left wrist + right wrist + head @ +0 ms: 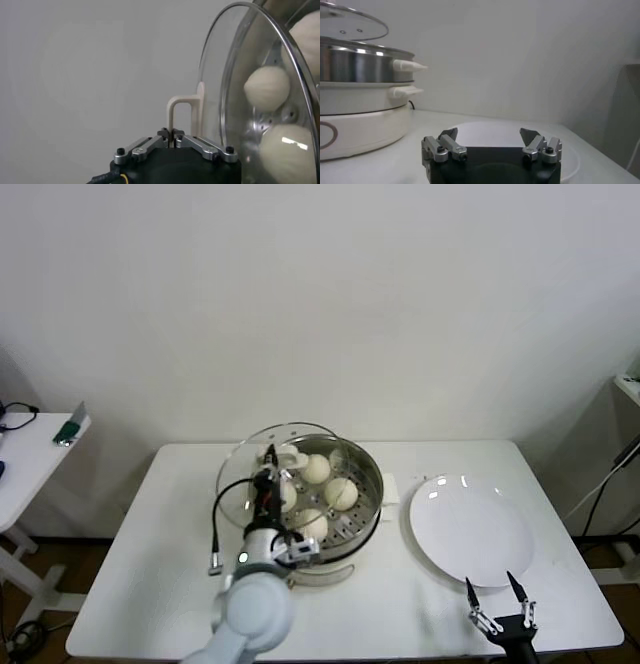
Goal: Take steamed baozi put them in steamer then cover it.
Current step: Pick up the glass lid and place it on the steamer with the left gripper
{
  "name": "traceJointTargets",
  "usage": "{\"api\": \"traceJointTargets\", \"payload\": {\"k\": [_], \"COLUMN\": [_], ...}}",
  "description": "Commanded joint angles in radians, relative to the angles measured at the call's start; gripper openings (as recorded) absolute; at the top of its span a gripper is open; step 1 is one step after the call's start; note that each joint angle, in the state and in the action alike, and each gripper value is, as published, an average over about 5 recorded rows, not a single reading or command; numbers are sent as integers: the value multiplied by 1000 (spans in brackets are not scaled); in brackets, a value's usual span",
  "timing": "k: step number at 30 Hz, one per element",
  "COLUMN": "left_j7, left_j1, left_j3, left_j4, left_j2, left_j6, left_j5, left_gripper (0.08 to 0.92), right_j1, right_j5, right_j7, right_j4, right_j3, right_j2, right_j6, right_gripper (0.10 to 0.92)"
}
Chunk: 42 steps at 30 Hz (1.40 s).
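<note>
Lid is held by its white handle in left tool, clamped tight — tilted over steamer w/ buns inside. Glass: stiff, heavy-ish, fragile, so handle is the only safe hold. Right tool is parked wide near plate; tabletop gives room left.

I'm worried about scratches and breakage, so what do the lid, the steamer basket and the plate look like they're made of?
The cover looks like clear glass: the baozi show through it, and a shiny metal rim rings it; its handle looks like cream plastic. The steamer appears to be polished stainless steel, mirror-bright with a perforated floor. The plate is glossy white, probably ceramic, though possibly melamine.
</note>
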Motion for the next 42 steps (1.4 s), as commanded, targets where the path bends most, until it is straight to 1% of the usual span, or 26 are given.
{"api": "traceJointTargets", "payload": {"k": [1, 10, 19, 30, 42], "left_j7": [8, 9, -11, -18, 7], "left_j1": [-31, -30, -40, -31, -31], "left_j3": [44, 93, 104, 98, 85], "left_j4": [17, 76, 123, 157, 172], "left_j2": [-28, -110, -144, -140, -119], "left_j6": [10, 13, 12, -1, -16], "left_j5": [16, 79, 98, 138, 184], "left_gripper": [132, 132, 132, 132, 132], "right_j1": [0, -5, -1, -1, 2], "right_j5": [2, 5, 10, 13, 11], "right_j7": [1, 4, 5, 7, 13], "right_j4": [-5, -12, -15, -13, -16], "right_j3": [1, -2, -4, 1, 2], "right_j2": [4, 2, 3, -1, -2], "right_j6": [9, 23, 28, 35, 35], "right_gripper": [823, 823, 823, 823, 823]}}
